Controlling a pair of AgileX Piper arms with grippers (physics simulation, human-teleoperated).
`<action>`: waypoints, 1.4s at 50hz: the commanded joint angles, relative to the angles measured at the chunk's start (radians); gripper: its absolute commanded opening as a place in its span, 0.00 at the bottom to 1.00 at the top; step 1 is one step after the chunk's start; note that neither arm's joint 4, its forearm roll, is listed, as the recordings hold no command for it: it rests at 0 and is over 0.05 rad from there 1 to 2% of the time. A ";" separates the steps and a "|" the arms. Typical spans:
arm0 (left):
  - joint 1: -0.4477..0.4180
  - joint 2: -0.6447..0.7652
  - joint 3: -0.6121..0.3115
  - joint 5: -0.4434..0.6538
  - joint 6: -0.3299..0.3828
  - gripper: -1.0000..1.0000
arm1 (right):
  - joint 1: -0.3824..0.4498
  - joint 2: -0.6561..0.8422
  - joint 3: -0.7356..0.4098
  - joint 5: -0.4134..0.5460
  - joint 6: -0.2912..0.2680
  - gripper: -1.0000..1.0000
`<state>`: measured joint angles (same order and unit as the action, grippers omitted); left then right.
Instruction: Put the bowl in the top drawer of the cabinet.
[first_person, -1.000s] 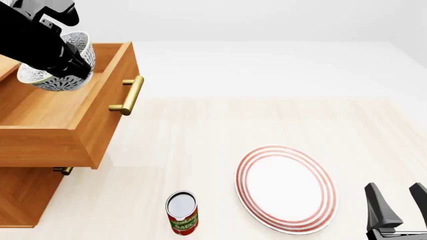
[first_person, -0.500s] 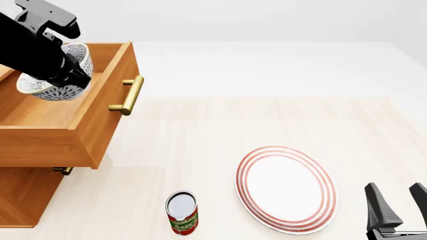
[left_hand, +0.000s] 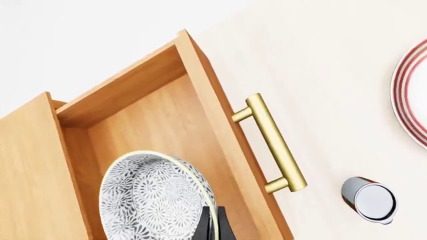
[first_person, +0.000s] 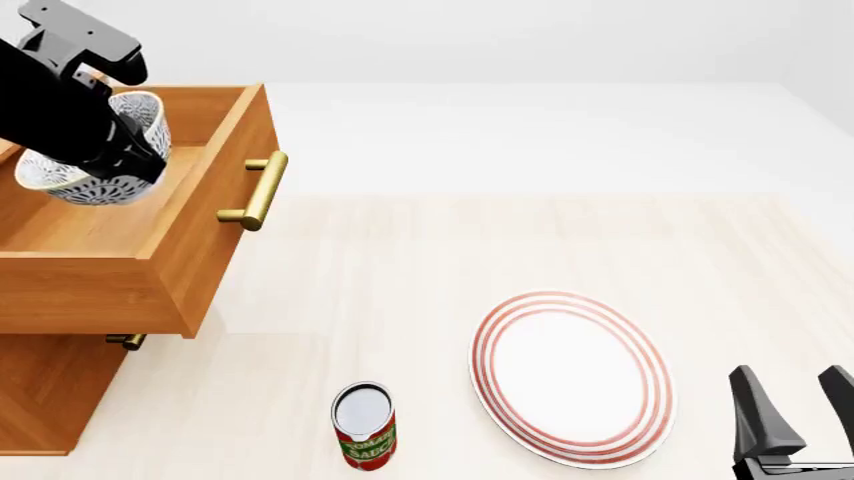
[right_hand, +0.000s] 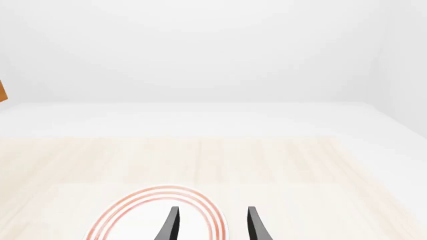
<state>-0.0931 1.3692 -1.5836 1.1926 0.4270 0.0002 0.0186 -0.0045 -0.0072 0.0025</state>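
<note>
A: Far left first. The left gripper (first_person: 118, 150) is pinching the bowl (first_person: 83, 160) by its rim, one finger inside, one outside, and holding it tilted over the open top drawer (first_person: 200, 235) of the cabinet (first_person: 54, 400).

B: Is the bowl touching the drawer floor?

A: Cannot tell from the front view. In the left wrist view the bowl (left_hand: 157, 197) is hanging inside the drawer's walls, near the side with the brass handle (left_hand: 273, 145).

B: How is it likely handling?

A: Probably rigid ceramic, light, glazed, so slippery and chippable. The rim is the only thin edge to grab, so the pinch there looks right.

B: Moving right?

A: Tomato sauce can (first_person: 363, 425) is standing upright, then the red-ringed plate (first_person: 571, 375) lying flat, well apart from the cabinet.

B: Right arm?

A: The right gripper (first_person: 798, 405) is sitting at the table's near right, fingers spread narrowly, holding nothing, just beside the plate.
</note>
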 joint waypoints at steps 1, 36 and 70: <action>0.019 0.001 0.007 -0.011 0.021 0.00 | 0.000 0.000 0.000 0.000 0.000 1.00; 0.071 -0.015 0.136 -0.114 0.061 0.00 | 0.000 0.000 0.000 0.000 0.000 1.00; 0.029 0.073 -0.410 0.027 0.011 1.00 | 0.000 0.000 0.000 0.000 0.000 1.00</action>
<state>-0.0687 1.4338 -1.8238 1.1881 0.4157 0.0001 0.0186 -0.0045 -0.0072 0.0025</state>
